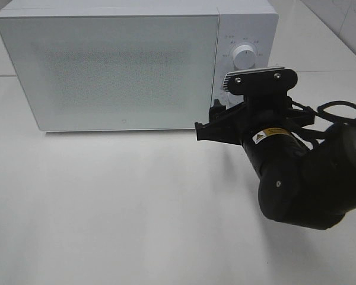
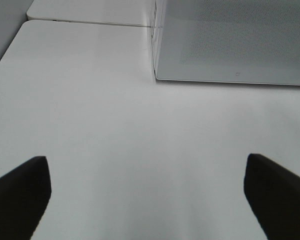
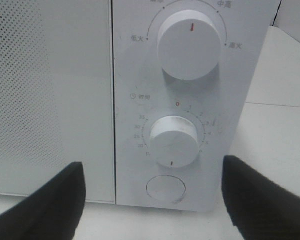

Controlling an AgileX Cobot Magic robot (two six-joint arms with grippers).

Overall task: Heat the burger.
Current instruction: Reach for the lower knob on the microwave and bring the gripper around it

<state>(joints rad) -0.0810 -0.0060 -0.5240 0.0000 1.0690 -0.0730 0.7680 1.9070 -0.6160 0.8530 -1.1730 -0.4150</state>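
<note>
Wide-spread right gripper (image 3: 151, 196) faces the lower dial (image 3: 175, 141).

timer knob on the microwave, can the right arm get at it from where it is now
Probably yes: the right gripper faces the timer knob, jaws open either side, nothing in between.

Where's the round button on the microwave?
Right wrist view: the round button sits at the bottom of the microwave's right-side panel, just below the timer knob.
</note>
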